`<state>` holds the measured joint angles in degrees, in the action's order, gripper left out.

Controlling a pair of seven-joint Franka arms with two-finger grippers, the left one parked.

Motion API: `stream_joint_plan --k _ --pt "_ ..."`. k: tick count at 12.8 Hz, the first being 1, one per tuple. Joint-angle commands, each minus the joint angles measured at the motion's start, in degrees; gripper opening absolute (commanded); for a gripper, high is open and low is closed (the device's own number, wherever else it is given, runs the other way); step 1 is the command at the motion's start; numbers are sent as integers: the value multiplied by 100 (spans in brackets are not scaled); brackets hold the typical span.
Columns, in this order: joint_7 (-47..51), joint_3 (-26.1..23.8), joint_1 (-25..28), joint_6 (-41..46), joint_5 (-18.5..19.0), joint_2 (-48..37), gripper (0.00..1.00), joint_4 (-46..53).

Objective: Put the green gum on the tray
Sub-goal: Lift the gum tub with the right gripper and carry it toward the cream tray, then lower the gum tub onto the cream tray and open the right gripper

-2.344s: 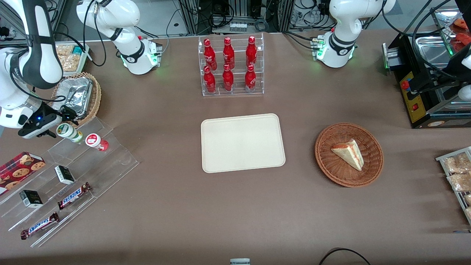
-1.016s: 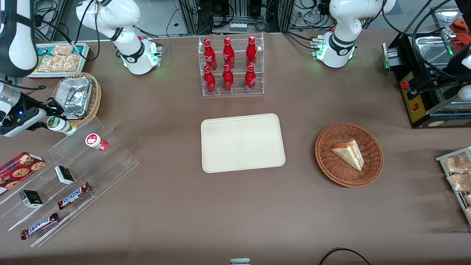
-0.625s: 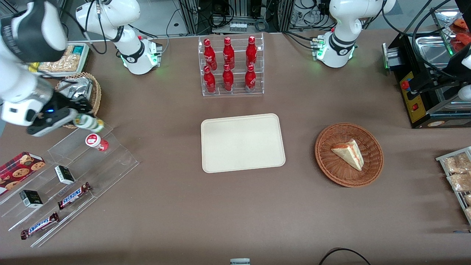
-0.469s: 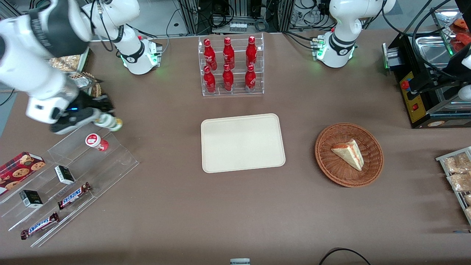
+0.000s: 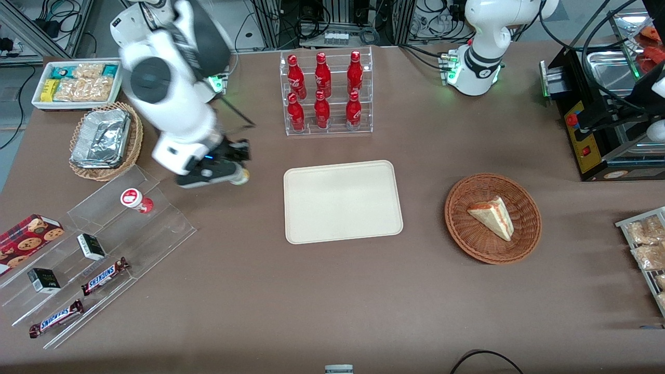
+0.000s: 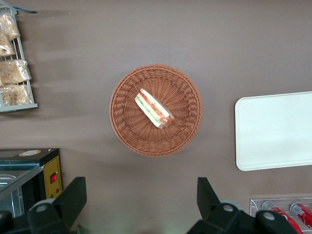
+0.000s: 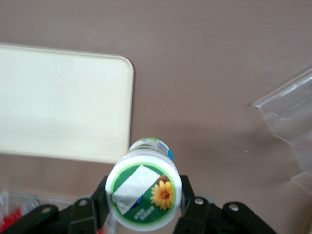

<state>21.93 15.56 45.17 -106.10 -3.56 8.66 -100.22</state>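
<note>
My right gripper point(image 5: 235, 169) is shut on the green gum point(image 5: 240, 177), a small bottle with a white lid and green label, and holds it above the brown table between the clear stepped rack and the cream tray point(image 5: 343, 201). In the right wrist view the gum's lid point(image 7: 144, 194) sits between the two black fingers point(image 7: 97, 204), and the tray's rounded corner point(image 7: 73, 102) lies close by. The tray also shows in the left wrist view point(image 6: 275, 131).
A red-lidded gum bottle point(image 5: 136, 200) stays on the clear stepped rack point(image 5: 104, 249) with candy bars and small boxes. A rack of red bottles point(image 5: 326, 93) stands farther from the camera than the tray. A wicker basket with a sandwich point(image 5: 492, 218) lies toward the parked arm's end.
My gripper lifted the green gum off the clear rack and carried it across the table toward the tray. The red-lidded bottle has not moved.
</note>
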Motion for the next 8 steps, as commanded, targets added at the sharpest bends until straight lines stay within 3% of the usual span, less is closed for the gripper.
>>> stream_joint_plan --k 1,4,8 --pt "766 87 359 -461 -119 776 0 460" --pt "1269 87 825 -1306 -671 1522 0 617" --pt "2007 87 1265 -1983 -725 2349 0 925"
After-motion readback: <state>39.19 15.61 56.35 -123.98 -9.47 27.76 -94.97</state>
